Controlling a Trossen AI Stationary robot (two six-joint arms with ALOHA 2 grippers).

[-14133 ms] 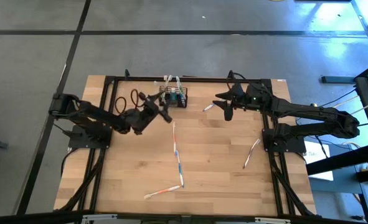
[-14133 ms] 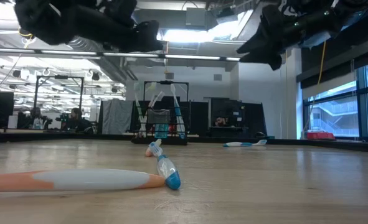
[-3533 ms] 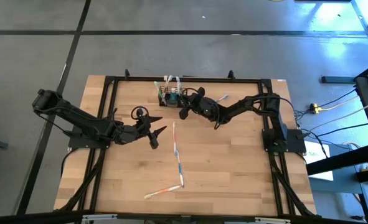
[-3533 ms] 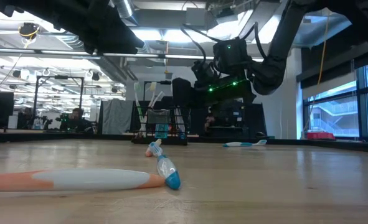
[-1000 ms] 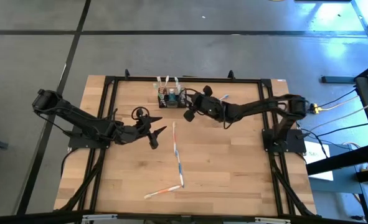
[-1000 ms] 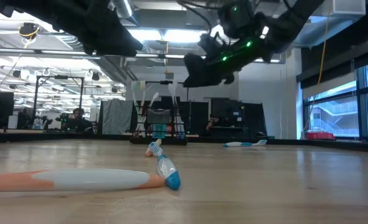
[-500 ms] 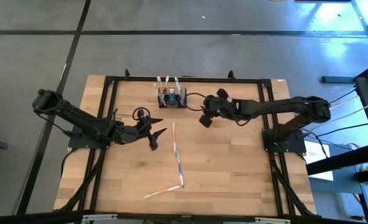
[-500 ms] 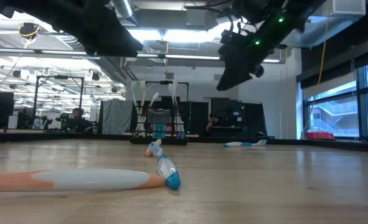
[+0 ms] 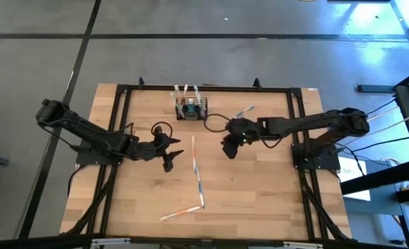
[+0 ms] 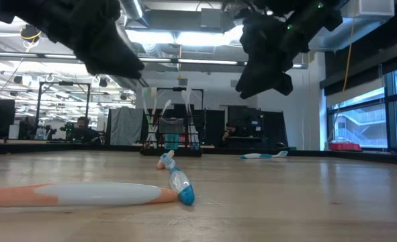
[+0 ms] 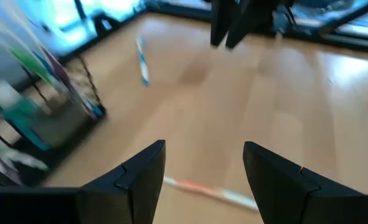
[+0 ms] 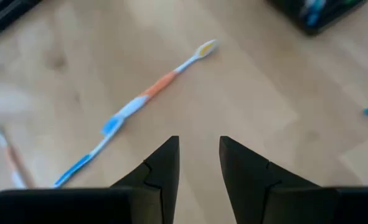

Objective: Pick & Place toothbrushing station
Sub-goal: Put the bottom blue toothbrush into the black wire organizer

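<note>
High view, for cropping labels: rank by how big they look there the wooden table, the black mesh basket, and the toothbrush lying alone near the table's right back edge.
1. Wooden table, by far the largest.
2. Black mesh basket.
3. Lone toothbrush, thinnest; its length looks close to the basket's width, so ranks two and three are unsure.

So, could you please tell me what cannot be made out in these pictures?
- Small black wire-mesh basket: contents too small in the high view, smeared in the left wrist view.
- Same basket in the right wrist view: cut off by the picture's edge.
- Orange-and-white toothbrush: handle end cut off in the low view.
</note>
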